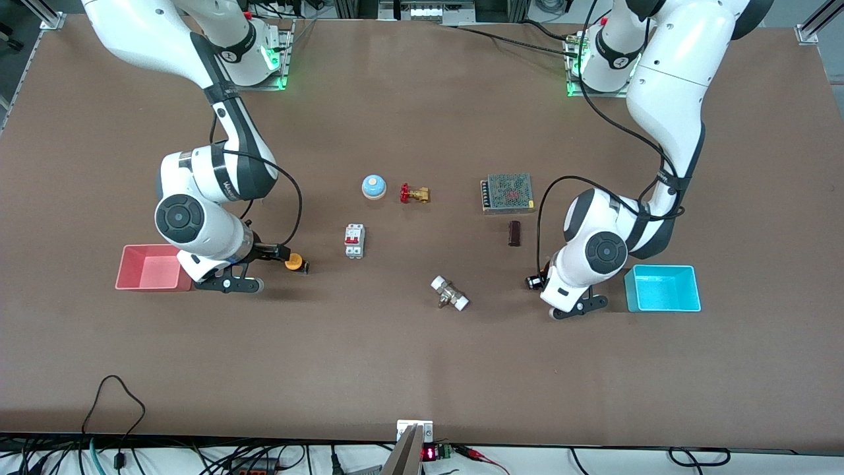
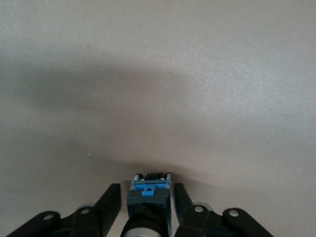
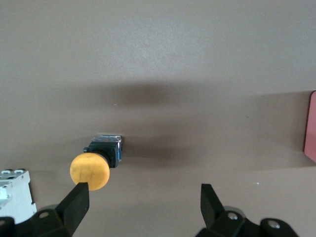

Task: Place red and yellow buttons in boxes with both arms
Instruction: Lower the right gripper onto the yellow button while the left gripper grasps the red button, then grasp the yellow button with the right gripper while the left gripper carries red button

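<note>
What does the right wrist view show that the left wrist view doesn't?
Only the right wrist view shows the yellow button lying on the table beside one finger of the open right gripper, plus an edge of the pink box and a corner of the white breaker. Only the left wrist view shows a dark button body between the left gripper's fingers. Both show bare brown table.
</note>
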Controlling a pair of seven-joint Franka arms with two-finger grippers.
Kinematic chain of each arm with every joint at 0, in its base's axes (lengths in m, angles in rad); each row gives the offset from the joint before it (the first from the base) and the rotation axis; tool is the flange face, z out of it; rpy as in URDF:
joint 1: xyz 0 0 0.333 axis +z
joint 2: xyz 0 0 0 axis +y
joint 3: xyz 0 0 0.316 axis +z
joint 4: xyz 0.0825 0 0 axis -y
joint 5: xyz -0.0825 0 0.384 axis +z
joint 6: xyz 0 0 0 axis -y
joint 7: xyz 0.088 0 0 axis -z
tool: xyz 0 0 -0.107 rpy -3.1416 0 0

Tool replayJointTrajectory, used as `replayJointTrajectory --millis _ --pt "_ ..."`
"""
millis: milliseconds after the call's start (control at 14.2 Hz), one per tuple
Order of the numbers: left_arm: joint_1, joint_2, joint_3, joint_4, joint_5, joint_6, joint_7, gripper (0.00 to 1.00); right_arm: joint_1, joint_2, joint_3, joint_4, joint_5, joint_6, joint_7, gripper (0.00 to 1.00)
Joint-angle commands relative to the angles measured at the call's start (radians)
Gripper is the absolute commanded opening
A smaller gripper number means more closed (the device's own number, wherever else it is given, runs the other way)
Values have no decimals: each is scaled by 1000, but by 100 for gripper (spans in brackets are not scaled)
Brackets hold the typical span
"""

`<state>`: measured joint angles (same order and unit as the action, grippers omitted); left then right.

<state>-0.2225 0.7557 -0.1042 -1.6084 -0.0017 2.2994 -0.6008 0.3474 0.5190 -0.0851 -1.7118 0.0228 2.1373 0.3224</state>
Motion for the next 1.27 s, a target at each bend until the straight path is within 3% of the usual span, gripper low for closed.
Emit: replayJointTrajectory --millis 0,211,352,493,775,1197 --pt "-9 -16 3 -15 -3 8 -17 37 18 10 -2 -29 8 70 66 100" --pt "-20 -19 3 -10 -3 5 -8 17 36 29 -2 -29 8 99 67 100" --pt "-17 -33 5 -4 0 -11 -5 11 50 30 -1 -29 8 95 61 100" --pt "-6 -61 14 33 12 -98 37 11 51 30 2 -29 6 93 50 100" --pt "58 -79 66 146 15 -284 313 11 73 56 13 -32 3 128 49 100" --pt "89 -113 248 189 86 -362 608 12 59 68 15 -32 0 165 32 97"
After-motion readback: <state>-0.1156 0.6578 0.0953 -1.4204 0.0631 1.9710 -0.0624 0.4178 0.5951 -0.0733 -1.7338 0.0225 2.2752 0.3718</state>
